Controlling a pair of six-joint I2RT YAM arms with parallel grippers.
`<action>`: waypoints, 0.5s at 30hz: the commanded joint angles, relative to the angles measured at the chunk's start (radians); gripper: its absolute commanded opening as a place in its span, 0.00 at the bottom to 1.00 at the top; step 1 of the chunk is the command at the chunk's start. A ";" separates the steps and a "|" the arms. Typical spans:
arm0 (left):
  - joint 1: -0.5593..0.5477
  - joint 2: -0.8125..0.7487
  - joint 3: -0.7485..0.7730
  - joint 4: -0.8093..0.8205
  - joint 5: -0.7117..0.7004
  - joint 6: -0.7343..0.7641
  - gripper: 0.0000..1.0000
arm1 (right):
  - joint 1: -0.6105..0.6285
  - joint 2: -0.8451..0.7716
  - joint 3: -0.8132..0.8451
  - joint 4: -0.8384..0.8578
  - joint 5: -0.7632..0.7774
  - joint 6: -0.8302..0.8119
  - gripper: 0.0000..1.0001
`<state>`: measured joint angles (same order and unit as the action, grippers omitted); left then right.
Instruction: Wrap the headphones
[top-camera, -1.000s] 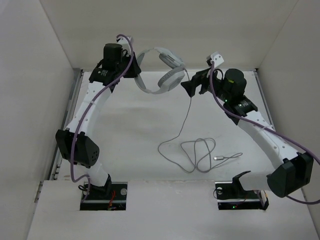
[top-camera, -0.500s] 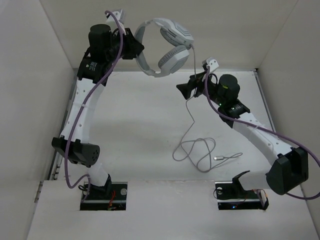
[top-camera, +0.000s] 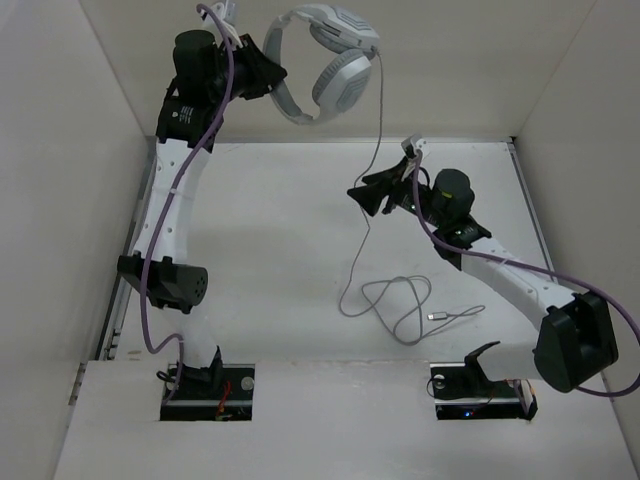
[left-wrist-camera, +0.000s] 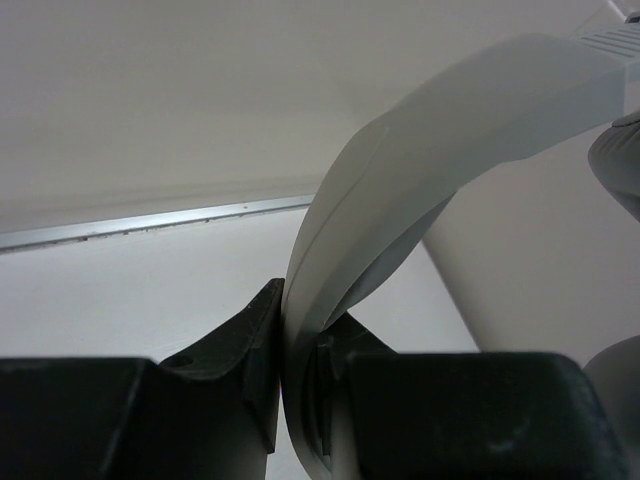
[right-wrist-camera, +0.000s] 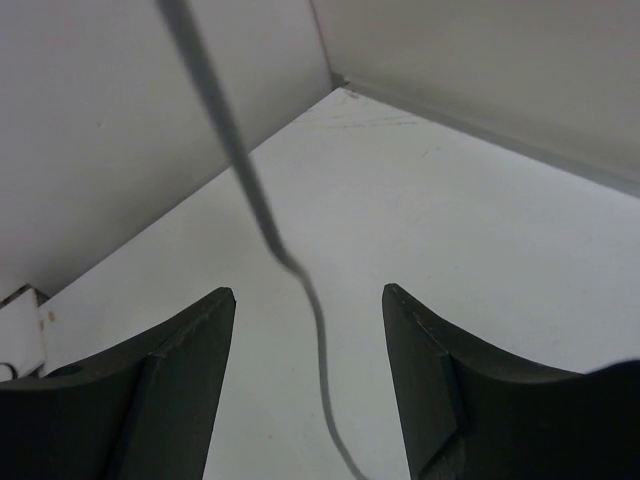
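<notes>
My left pincer (left-wrist-camera: 283, 365) is clamped on the smooth curved headband of the white and light-grey over-ear headphones (top-camera: 335, 75). They hang in the air above the far edge of the matte white table (top-camera: 270, 250), padded oval earcups out to the right. Their thin grey cable (right-wrist-camera: 258, 205) drops between the spread fingers of my right pincer (right-wrist-camera: 308, 292), touching neither, then lies in loose loops toward the table's near edge.

1. The headphones (top-camera: 335, 75) are seen in smooth, matt white and grey plastic.
2. Their cable (top-camera: 379, 110) is coated in thin grey plastic.
3. The left hand (left-wrist-camera: 300, 345) and right hand (right-wrist-camera: 310, 340) are moulded in matt black plastic.
4. The worktop (top-camera: 270, 240) is finished smooth, matt white.
5. A dull metal strip (left-wrist-camera: 150, 222) is laid along the worktop's far edge.
</notes>
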<state>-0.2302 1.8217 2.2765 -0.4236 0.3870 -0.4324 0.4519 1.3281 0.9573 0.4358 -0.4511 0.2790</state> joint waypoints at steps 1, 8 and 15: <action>0.027 -0.030 0.104 0.134 0.033 -0.109 0.00 | 0.038 -0.035 -0.048 0.118 -0.077 0.048 0.66; 0.013 -0.041 0.078 0.164 0.075 -0.169 0.00 | 0.069 0.026 -0.051 0.208 -0.063 0.071 0.66; 0.002 -0.047 0.094 0.164 0.075 -0.174 0.00 | 0.057 0.056 -0.048 0.210 -0.061 0.066 0.67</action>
<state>-0.2256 1.8328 2.3131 -0.3695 0.4370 -0.5385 0.5156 1.3777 0.8875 0.5613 -0.5014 0.3374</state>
